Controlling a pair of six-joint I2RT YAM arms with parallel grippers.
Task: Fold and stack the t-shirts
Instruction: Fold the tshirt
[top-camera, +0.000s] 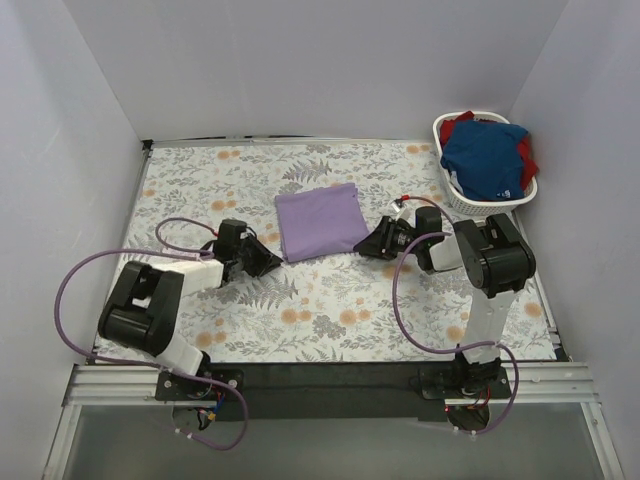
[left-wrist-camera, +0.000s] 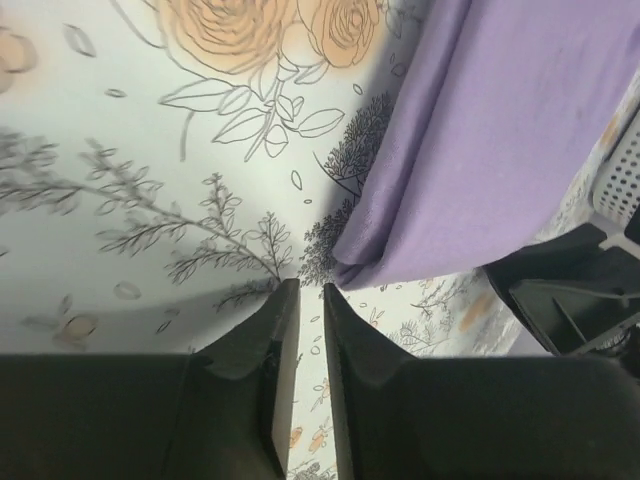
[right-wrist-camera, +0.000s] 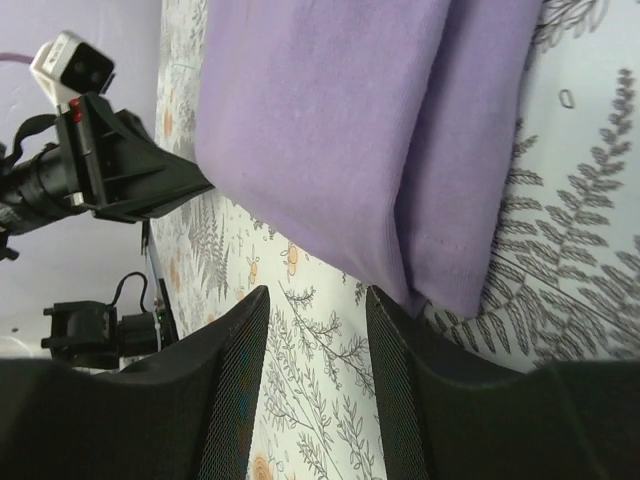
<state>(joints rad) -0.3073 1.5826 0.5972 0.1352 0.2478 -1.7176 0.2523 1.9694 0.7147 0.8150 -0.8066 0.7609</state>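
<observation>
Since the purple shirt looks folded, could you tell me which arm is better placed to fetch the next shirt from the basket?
Right, probably. The right end effector is open and nearer the basket and its blue shirt; the left end effector lies beyond the purple shirt, farther away.

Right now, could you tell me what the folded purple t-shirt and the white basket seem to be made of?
The purple t-shirt looks like soft matte cloth, perhaps cotton knit: rounded folds, no shine. The basket looks like rigid white plastic, going by its perforated lattice wall.
</observation>
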